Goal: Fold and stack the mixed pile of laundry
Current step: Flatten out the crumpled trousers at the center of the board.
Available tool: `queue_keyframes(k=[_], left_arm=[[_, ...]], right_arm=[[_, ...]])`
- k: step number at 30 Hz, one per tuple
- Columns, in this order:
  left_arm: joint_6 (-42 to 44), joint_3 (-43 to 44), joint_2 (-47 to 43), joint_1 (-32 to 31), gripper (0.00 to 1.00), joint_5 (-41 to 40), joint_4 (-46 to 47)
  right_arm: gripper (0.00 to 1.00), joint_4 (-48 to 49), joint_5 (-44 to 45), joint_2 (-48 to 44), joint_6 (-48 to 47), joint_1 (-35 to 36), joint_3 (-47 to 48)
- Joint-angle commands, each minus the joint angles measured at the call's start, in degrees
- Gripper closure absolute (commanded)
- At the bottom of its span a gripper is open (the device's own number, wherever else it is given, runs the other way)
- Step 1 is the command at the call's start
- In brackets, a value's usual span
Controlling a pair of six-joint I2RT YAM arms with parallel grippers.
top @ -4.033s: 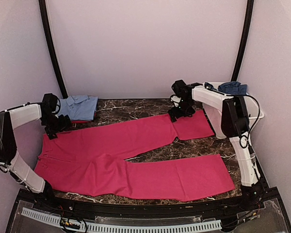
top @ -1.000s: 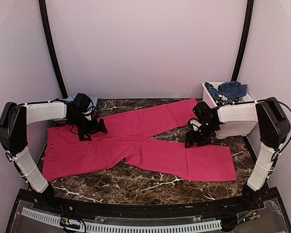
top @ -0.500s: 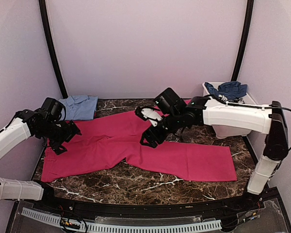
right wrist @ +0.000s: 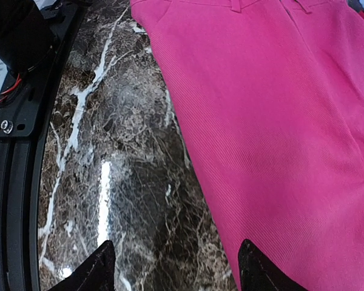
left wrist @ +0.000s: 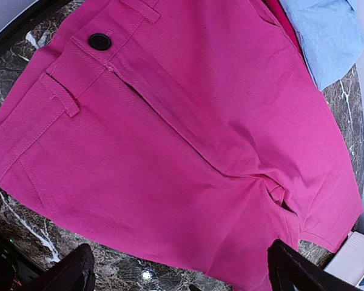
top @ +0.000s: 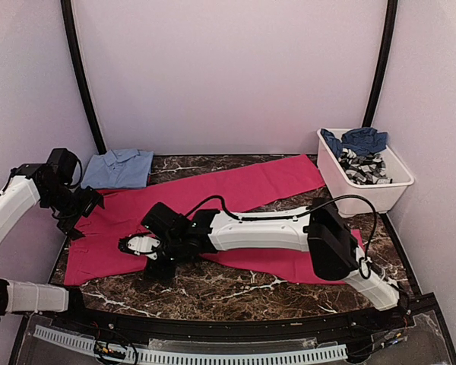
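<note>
1. Biggest thing first: the pink trousers (top: 243, 186) are spread flat over most of the marble surface (top: 235, 285). The waist is at my left and the two legs splay out toward the right, with the far leg ending just beside the tub. I see no fold in them yet, so I'd call this piece barely started.
2. The white tub (top: 349, 194) sits at the far right corner with clothes in it, so the pile isn't emptied. That part of the job is all ahead of me.
3. The light blue shirt (top: 120, 169) lies at the far left corner, just beside the trousers' waist. It looks folded flat and tidy. I'd count it as the top of the stack, with a folded red piece under it.
4. In the tub, the navy garment (top: 361, 139) is crumpled on top at the back. The grey-and-white patterned one (top: 361, 166) is bunched in front of it. Neither is sorted.
5. My right jaws are reached way across to the near-left, above the trousers' near edge where the cloth meets bare marble. They're parted and holding nothing.
6. My left jaws hover over the waistband end, button in view, spread wide and empty.
7. Rough tally: two done, one laid out, two or more waiting.
</note>
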Motion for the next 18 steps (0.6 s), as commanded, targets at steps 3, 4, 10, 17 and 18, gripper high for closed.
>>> queue_keyframes(k=[3,4,10,17,18], left_arm=[[0.9,-2.6,-3.1,2.6,0.01,1.6,-2.8],[1.0,-2.7,-3.0,2.8,0.01,1.8,-2.9],[0.5,-2.5,-3.5,3.2,0.01,1.5,-3.3],[-0.4,-3.3,-4.4,3.3,0.01,1.1,-4.8],[-0.5,-3.7,-4.7,3.3,0.01,1.0,-5.0]], right_arm=[[0.33,-2.0,2.3,8.3,-4.7,1.3,14.7],[0.32,-2.1,2.7,9.6,-5.2,1.3,16.0],[0.3,0.7,5.2,14.7,-9.4,2.0,19.2],[0.58,3.4,11.7,19.8,-10.5,2.0,23.8],[0.63,3.7,11.3,19.6,-9.7,1.7,23.9]])
